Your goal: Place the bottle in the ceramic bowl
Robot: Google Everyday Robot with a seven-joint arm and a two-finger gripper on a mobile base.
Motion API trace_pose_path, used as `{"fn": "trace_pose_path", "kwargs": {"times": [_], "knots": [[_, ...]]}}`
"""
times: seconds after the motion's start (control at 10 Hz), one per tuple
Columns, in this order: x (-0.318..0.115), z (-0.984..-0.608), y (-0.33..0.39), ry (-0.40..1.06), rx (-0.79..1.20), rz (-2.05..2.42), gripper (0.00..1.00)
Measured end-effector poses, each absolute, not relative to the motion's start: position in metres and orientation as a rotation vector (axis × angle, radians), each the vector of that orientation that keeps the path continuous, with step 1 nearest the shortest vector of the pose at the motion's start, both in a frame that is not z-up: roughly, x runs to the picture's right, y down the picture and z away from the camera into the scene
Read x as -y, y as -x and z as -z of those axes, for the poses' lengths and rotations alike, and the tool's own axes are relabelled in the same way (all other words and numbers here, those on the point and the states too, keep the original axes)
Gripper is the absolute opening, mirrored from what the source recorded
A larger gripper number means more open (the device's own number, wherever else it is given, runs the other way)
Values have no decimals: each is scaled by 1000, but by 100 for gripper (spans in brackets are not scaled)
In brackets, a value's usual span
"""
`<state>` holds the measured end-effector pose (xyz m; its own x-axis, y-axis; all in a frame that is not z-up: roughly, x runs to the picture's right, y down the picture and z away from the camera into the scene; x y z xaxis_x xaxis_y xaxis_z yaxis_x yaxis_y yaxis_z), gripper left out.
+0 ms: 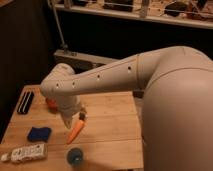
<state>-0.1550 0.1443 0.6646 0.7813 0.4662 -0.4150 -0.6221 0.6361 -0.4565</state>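
Reaches in from the bulky white body (180, 110) at the right as one long white arm (115, 75), sloping gently down and leftward across the wooden table (112, 125). Bends sharply at the rounded wrist (60, 90) above the table's left half and turns straight down from there. Ends in the gripper (72, 119), pointing at the tabletop and hanging well above the boards, left of the table's middle. Fingers apart, clamped on nothing. In the picture, next to the upper, dark-tipped end of an orange carrot (75, 131), which lies aslant below and to the right of the fingertips; how far above it, and touching or not, cannot tell.

Lying on its side at the front-left corner of the table: the bottle (26, 152), white, cap end toward the left edge, well apart from the gripper. Not in contact with the arm. Just behind it, flat on the boards: a blue sponge (39, 133). To the bottle's right, near the front edge: a small blue cup (76, 156), upright, just in front of the carrot's lower tip.

Mostly hidden behind the wrist: the ceramic bowl (50, 103), showing only as an orange-red sliver at the wrist's left side, toward the back-left of the table. Left of that, by the table's edge: a dark oblong thing (25, 101) with pale stripes. Behind the table: a dark wall and a metal shelf rail (125, 14).
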Motion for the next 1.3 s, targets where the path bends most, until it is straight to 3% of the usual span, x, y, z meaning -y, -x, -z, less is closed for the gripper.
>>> {"fn": "trace_pose_path", "kwargs": {"times": [0.9,1.3], "knots": [[-269,-593,230,721,6,199,65],[-348,-531,295,868,289,491,65]]}}
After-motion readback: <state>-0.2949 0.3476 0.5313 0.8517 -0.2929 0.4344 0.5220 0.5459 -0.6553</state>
